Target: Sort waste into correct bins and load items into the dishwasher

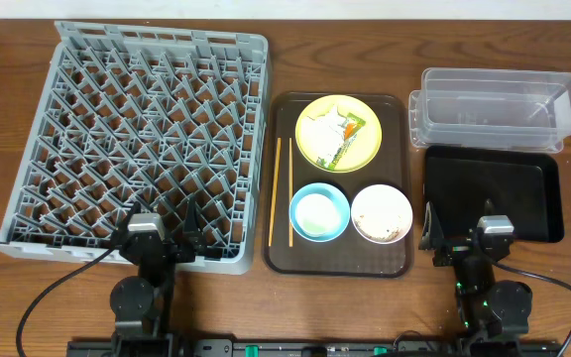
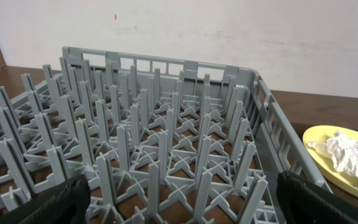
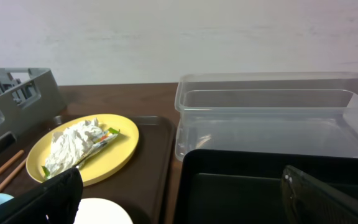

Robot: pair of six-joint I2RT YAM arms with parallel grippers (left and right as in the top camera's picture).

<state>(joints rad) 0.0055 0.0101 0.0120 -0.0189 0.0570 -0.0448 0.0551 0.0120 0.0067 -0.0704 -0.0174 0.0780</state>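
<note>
The grey dish rack [image 1: 137, 139] fills the left of the table, also in the left wrist view [image 2: 166, 155]. On the brown tray [image 1: 337, 266] sit the yellow-green plate [image 1: 360, 149] with the crumpled wrapper [image 1: 327, 131], wooden chopsticks [image 1: 283, 188], the light blue bowl [image 1: 319, 211] and the white bowl [image 1: 382, 213] with crumbs. The clear tub [image 1: 499, 104] and black tray [image 1: 492, 188] are at right. The small white cup is not distinguishable. My left gripper [image 1: 163, 243] is open at the rack's near edge. My right gripper [image 1: 464, 238] is open over the black tray's near edge.
The brown serving tray lies between the rack and the bins. In the right wrist view the plate [image 3: 104, 155], wrapper [image 3: 73, 143], clear tub [image 3: 272, 112] and black tray [image 3: 241, 186] lie ahead. A pale wall stands behind the table.
</note>
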